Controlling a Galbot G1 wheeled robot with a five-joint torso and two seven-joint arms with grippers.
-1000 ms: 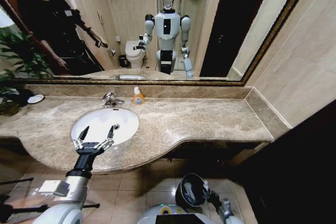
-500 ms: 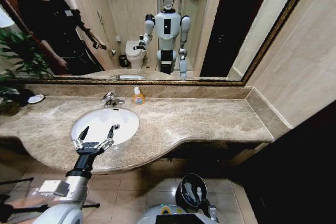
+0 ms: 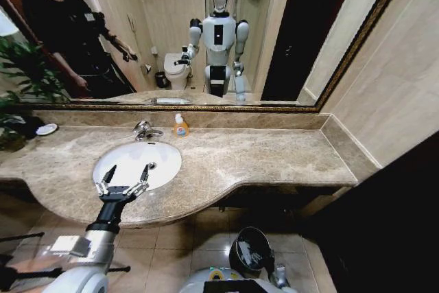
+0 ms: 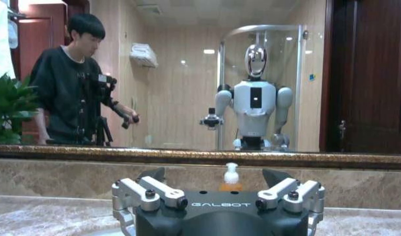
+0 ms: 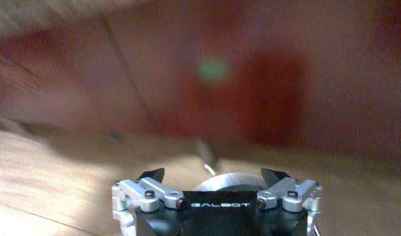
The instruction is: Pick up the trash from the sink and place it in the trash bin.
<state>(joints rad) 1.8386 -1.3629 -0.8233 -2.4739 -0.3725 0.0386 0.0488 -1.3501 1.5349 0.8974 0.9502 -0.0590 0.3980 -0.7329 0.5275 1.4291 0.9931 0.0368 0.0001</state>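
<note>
The white oval sink (image 3: 156, 158) is set in the beige marble counter, with a chrome faucet (image 3: 143, 130) behind it. My left gripper (image 3: 129, 170) hangs open over the basin's near rim with nothing between its fingers; the left wrist view shows the left gripper (image 4: 214, 174) the same way. The trash is in the bin. On the tiled floor below the counter stands the round black trash bin (image 3: 250, 249) with its shiny liner. My right gripper (image 5: 214, 173) is open and empty. My right arm (image 3: 280, 278) sits low, just right of the bin.
An orange soap bottle (image 3: 180, 127) stands by the mirror behind the sink. A potted plant (image 3: 20, 94) and a small dish (image 3: 46, 129) occupy the counter's far left. The counter (image 3: 274, 159) stretches right to a wall. A person with a camera rig shows in the mirror.
My right arm has drawn back from over the bin toward the lower edge of the head view. White pieces seen in the bin half a second ago still show. The left arm is still.
</note>
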